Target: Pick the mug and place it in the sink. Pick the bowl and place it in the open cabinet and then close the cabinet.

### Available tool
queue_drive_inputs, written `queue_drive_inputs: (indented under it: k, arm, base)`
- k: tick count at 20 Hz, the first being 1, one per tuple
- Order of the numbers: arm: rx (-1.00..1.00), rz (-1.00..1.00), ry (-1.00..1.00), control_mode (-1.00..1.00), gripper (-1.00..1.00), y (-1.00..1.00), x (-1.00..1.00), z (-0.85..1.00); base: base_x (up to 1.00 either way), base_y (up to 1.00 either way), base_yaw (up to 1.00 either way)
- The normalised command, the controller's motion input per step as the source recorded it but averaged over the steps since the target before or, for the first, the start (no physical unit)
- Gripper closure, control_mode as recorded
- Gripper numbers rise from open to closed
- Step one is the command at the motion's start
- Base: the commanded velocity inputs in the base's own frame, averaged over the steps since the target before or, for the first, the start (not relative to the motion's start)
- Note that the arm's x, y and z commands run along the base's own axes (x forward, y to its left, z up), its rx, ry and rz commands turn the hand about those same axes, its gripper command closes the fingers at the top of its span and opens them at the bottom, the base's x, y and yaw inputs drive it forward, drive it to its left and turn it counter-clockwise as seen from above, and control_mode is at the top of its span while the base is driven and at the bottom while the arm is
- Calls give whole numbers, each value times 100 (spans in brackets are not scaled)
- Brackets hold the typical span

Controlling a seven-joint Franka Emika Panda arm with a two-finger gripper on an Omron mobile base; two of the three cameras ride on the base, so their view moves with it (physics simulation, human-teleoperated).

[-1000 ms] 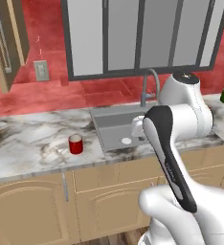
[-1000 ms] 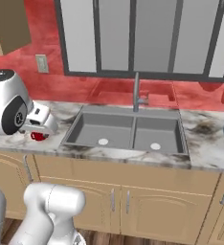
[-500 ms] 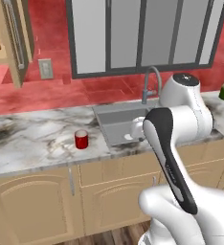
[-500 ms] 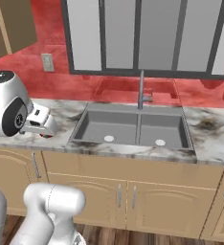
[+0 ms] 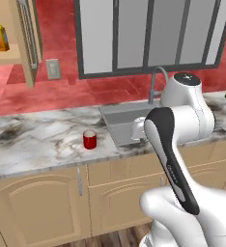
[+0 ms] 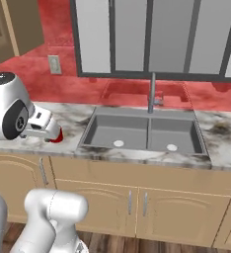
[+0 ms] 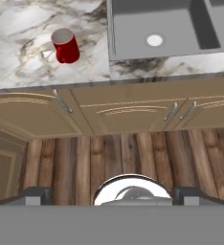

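Left base view. The mug (image 5: 90,140) stands upright on the marble counter (image 5: 33,144), well apart from the arm and to the left of it, just short of the near-left corner of the sink (image 5: 122,120). It sits alone on bare stone, so an approach from above or from the front looks unobstructed. The arm is folded up in front of the sink and hides most of the basin. The faucet (image 5: 156,79) rises behind it. At upper left the cabinet (image 5: 23,43) stands open, with a small yellow carton (image 5: 0,37) on its shelf.

Right base view. Both basins of the sink (image 6: 142,131) are bare, each showing only its drain. A sliver of red, the mug (image 6: 57,136), shows just past the hand. The hand points down and right, toward the near edge of the counter.

Hand view. The mug (image 7: 65,46) lies far ahead of the gripper (image 7: 111,194), up and left of centre, white inside visible and holding nothing. The left basin of the sink (image 7: 154,28) is up and right, also bare. The jaws stand fully spread, nothing between them. Judgement: first step, reach for the mug, not yet begun. The hand is aimed mostly at the floor and base cabinet doors (image 7: 128,112), so it must tilt up and travel forward.
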Motion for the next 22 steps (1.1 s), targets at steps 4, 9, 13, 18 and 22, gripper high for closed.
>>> queue_drive_inputs:
  k: [4,9,13,18,22]
  arm:
    - [0,0,0,100,-100,0,0,0]
    - [0,0,0,100,-100,0,0,0]
    - [0,0,0,100,-100,0,0,0]
    - [0,0,0,100,-100,0,0,0]
    - [0,0,0,100,-100,0,0,0]
  base:
    - [0,41,0]
    - [-1,39,0]
    - [0,50,0]
    - [0,55,0]
    - [-6,38,0]
